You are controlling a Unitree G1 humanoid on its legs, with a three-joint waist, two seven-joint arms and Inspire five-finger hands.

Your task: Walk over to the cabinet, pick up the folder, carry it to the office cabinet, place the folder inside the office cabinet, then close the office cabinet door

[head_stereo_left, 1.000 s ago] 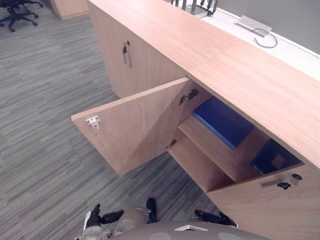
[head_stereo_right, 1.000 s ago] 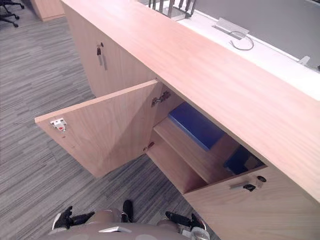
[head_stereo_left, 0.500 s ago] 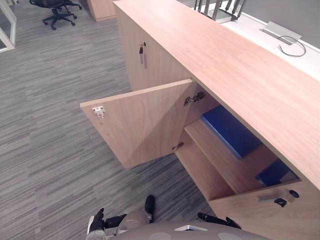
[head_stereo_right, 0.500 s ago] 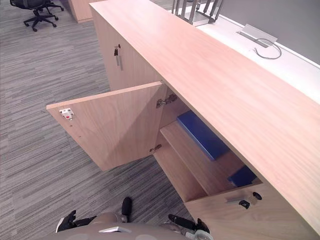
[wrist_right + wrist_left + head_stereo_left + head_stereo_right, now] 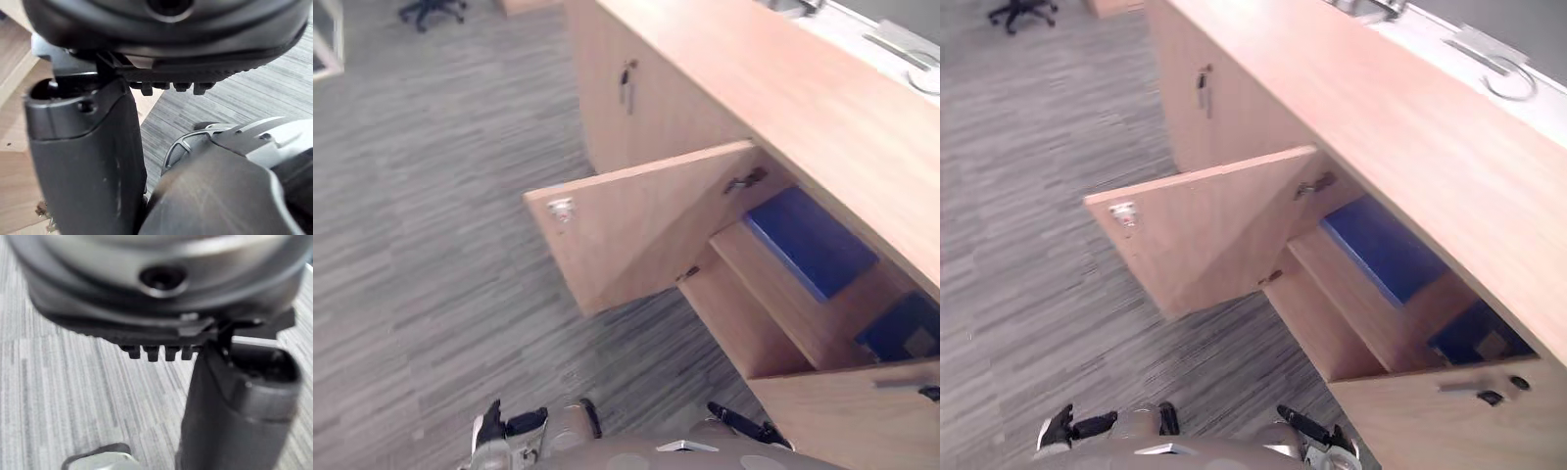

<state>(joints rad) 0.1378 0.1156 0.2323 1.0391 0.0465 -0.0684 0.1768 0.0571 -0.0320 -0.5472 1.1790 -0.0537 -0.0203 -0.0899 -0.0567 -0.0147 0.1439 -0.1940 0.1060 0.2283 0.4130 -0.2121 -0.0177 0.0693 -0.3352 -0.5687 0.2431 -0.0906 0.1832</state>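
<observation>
Folder (image 5: 811,240), plain blue, lies flat on the shelf (image 5: 783,308) inside the cabinet (image 5: 783,88), its far edge hidden under the cabinet top. Beside it, a darker blue item (image 5: 904,328) with a pale label too small to read is cut off by the closed door (image 5: 847,416). Left hand (image 5: 494,431) and right hand (image 5: 741,424) hang low, fingers straight and empty.

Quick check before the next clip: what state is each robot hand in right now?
Left robot hand: open, fingers relaxed, holding nothing.
Right robot hand: open, fingers relaxed, holding nothing.
</observation>
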